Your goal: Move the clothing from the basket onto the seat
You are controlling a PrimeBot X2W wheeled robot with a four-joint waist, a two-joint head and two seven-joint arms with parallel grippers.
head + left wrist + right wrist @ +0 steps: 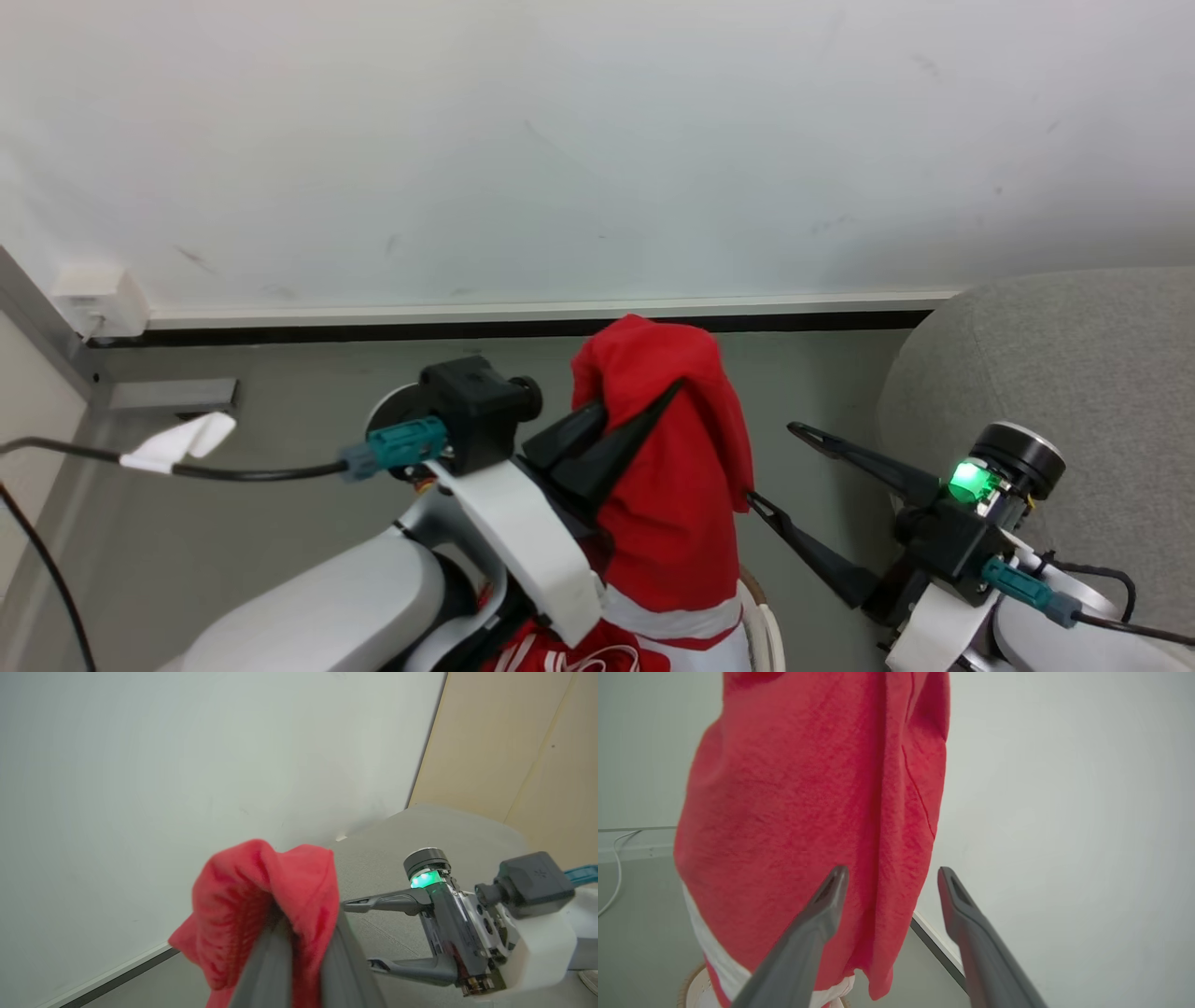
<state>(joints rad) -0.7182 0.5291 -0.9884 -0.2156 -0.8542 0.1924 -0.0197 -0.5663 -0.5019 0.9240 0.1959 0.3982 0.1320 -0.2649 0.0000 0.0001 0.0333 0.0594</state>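
Left hand [642, 397]: clenched on the top fold of the clothing [672, 485]; in the left wrist view its two fingers run up into the red cloth [233, 896].
Right hand [771, 462]: fingers spread wide, gripping nothing, at the lower right of the head view; one tip sits just beside the cloth's edge, and contact cannot be told.
Clothing: one red garment with a white band hangs from the left hand at the centre of the head view, above the basket [770, 635]; more red cloth with white stripes lies at the bottom edge.
Basket: a bit of white rim with a brown band shows at the bottom centre, under the hanging garment.
Seat [1074, 373]: grey woven, rounded, at the right edge, apart from the garment and bare where seen.
Floor [280, 523]: smooth grey, bare around the basket.
Wall [560, 140]: plain white with faint scuffs, across the upper half; a white skirting [523, 313] with a black line beneath it meets the floor.
Box [98, 299]: small and white, on the wall at the left.
Panel [514, 742]: beige, at the upper right of the left wrist view, behind the seat.
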